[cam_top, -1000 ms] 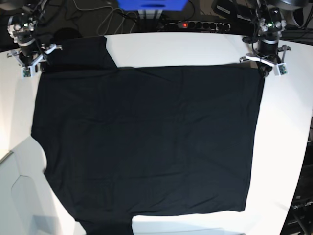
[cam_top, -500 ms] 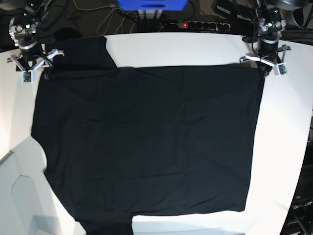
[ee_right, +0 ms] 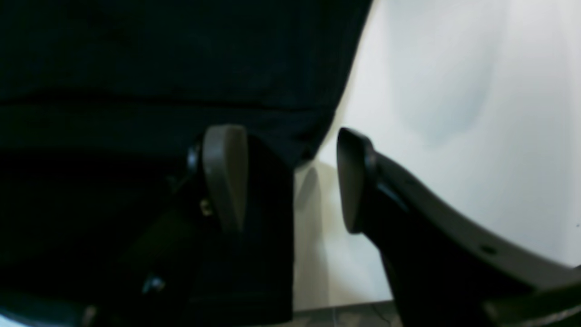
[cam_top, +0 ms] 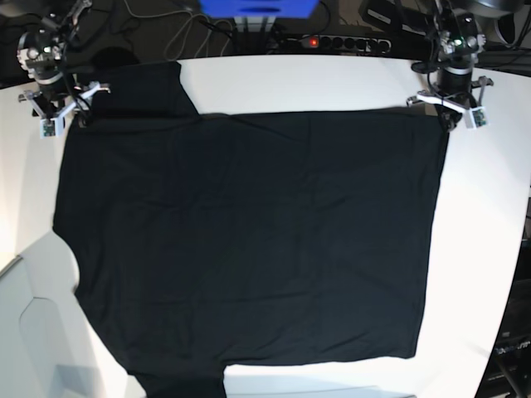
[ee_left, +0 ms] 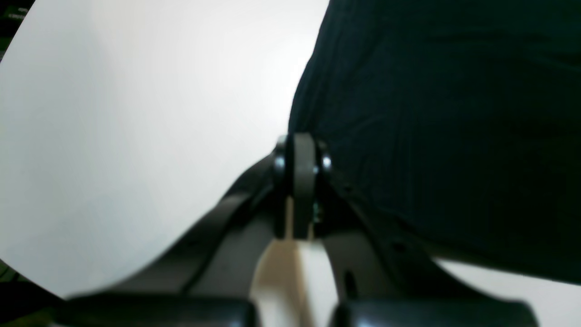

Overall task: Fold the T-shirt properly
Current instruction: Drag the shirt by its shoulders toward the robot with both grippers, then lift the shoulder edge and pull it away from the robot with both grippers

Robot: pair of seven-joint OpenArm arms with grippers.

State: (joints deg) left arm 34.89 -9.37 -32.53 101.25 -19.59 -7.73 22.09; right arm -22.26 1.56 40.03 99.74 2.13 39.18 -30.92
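A black T-shirt (cam_top: 249, 240) lies flat across the white surface (cam_top: 489, 249), its long axis running side to side in the base view, one sleeve over the near edge. At the shirt's far corners wait both arms — the right gripper (ee_right: 290, 181), its jaws spread wide and empty, straddles the cloth's edge, while the left gripper (ee_left: 302, 181) has its jaws pressed together just beside the hem; whether they pinch fabric cannot be told. Only the wrist views show the jaws; only the base view shows the whole shirt
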